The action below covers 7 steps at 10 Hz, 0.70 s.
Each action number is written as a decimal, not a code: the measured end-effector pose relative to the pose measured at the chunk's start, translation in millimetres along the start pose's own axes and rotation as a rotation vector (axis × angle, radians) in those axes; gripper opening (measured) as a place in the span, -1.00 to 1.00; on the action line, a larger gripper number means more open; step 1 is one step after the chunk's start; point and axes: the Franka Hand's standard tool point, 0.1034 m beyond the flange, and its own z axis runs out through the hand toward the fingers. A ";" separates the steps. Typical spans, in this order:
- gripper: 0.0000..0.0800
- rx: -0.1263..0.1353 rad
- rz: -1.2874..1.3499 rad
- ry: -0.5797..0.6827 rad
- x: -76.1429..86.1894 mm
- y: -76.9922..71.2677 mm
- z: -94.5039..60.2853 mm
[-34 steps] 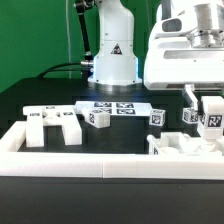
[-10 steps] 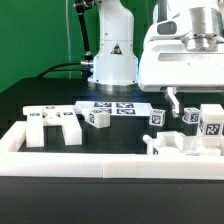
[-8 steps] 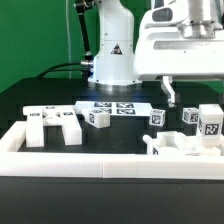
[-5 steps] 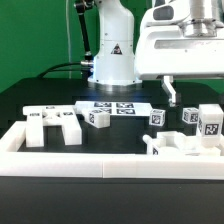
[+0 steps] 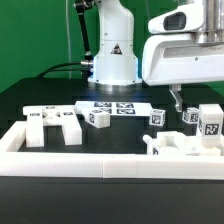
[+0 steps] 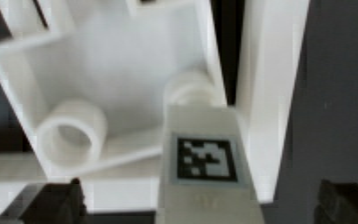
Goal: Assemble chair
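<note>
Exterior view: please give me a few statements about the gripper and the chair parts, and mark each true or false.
The gripper is open and holds nothing. True.
The chair is fully assembled. False: several chair parts lie apart on the table.
The marker board lies in front of the robot base. True.
The gripper hangs at the exterior view's left. False: at the exterior view's right.

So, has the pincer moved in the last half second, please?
Yes: the pincer turned, while staying nearly in place.
</note>
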 end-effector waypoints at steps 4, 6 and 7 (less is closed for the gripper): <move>0.62 0.001 0.009 -0.013 11.2 5.6 3.8; 0.62 0.000 0.016 -0.012 14.4 4.6 6.6; 0.62 0.000 0.016 -0.012 14.5 4.8 7.0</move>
